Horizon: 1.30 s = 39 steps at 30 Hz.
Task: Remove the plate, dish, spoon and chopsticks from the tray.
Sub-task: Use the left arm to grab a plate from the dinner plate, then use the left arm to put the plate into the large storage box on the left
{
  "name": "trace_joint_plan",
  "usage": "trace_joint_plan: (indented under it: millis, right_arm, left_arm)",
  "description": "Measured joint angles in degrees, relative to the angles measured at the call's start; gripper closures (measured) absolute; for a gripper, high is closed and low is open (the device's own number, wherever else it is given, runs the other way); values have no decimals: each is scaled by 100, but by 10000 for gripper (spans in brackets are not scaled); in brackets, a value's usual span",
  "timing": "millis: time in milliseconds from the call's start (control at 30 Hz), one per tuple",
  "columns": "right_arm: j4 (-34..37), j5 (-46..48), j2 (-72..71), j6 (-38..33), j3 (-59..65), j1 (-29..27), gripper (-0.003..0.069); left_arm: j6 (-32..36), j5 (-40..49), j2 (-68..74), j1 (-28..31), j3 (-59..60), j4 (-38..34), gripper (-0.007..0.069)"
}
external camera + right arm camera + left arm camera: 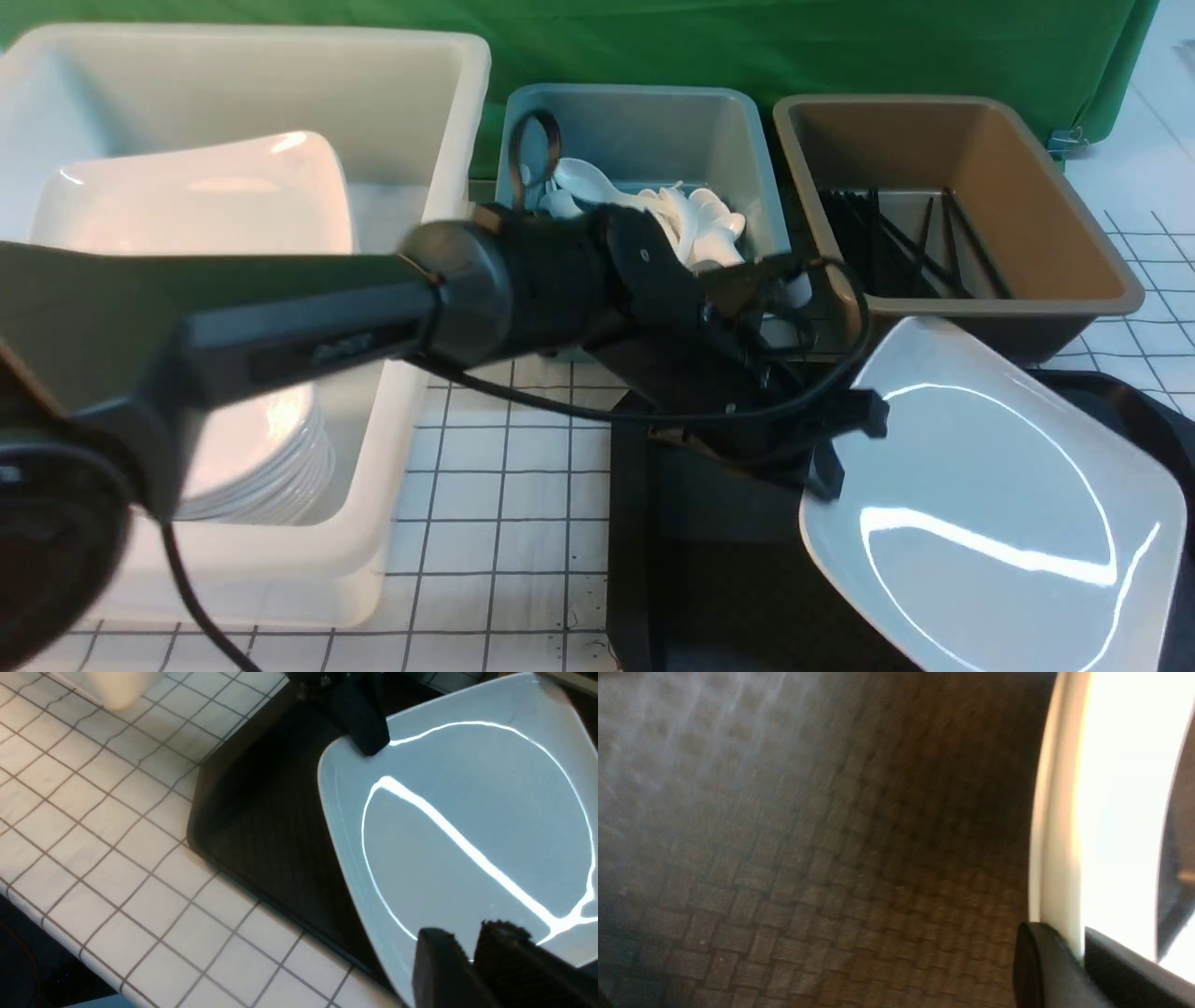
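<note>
Left hand (851, 446): pressed shut on the plate (990, 504), a finger (1045, 970) on each face of the rim, at the corner facing the tray's left side. Right hand (472, 956): empty, part open above the same plate's near side. The plate hangs tilted over the tray (644, 523), right of its middle, apparently clear of its floor. The white tub (280, 75), with stacked plates inside, stands on the worktop (504, 485) left of the tray. Judgement: the carry runs leftward off the tray. The left arm, stretched low across from that side, is the nearer.
</note>
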Motion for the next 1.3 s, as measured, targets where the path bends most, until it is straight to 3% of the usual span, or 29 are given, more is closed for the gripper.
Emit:
trace_joint_plan:
  millis: [567,800,967,1133,1300]
  right_arm:
    - [0,0,0,-5,0,0,477]
    - [0,0,0,-11,0,0,470]
    - [0,-26,0,-16,0,0,466]
    - [0,-41,0,-20,0,0,462]
    - [0,-41,0,-20,0,0,460]
  left_arm:
    - [210,113,-939,38,5,308,606]
    - [229,-144,-1567,513,11,274,606]
    - [229,-238,-2000,1111,11,124,606]
    - [277,-170,-2506,2141,11,-31,606]
    - [374,-135,-2949,3849,11,-523,606]
